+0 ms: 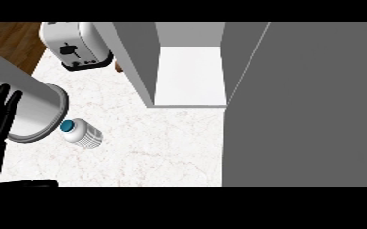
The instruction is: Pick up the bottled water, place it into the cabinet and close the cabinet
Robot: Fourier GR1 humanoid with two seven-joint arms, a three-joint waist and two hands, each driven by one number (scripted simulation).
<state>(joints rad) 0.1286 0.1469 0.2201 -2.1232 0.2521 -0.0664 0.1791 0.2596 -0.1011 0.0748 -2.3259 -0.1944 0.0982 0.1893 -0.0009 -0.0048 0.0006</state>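
— Nearest us, at the left edge, is the left hand: black fingers straight and pointing up, holding nothing. It looks to be resting.

— And outward from it?

— A big grey cylinder lies right beside the hand, its rim toward the bottle. Just past that rim, to the right and slightly lower, stands the bottled water on the marble counter.

— How does the bottle lie?

— Seen from nearly overhead: blue cap at the upper left, ribbed white body running down-right. So its long axis seems close to upright, leaning a little in this view.

— Which hand is nearer?

— Only the left shows. The right hand is not in view, so I judge the left better placed.

— And the target?

— The cabinet stands open, well apart, up and to the right of the bottle. Its grey door fills the right side. A toaster sits at the upper left, away from that path.
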